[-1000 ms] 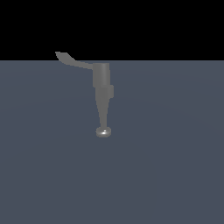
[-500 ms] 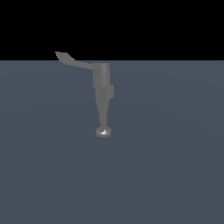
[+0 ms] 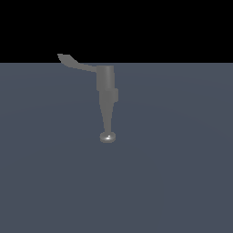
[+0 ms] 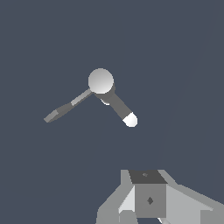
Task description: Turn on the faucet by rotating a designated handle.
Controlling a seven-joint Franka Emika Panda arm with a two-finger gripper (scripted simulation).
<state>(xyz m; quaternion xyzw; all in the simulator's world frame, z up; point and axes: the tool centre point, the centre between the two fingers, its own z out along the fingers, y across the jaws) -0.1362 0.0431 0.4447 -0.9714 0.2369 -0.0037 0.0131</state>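
One gripper (image 4: 151, 214) showed only in the wrist view, cropped at the frame edge, so whether its fingers were apart or together I could not tell; it held nothing and touched nothing. It hung well above the desk (image 4: 52, 175), with bare surface between it and the faucet (image 4: 101, 82), which stood well apart from it. Beyond the cylinder's round top, the spout ran out one way to its pale disc end, and the handle (image 4: 65, 108) swept out the other way, thin and flat with a flared tip. In the exterior view the handle (image 3: 73, 62) projected from the faucet's (image 3: 107, 86) top toward that view's left, the spout pointing at the camera. The step in hand seemed to be the approach: it would go best by descending beside the handle's flared tip, not the spout, and pushing sideways there, where leverage about the cylinder is greatest.
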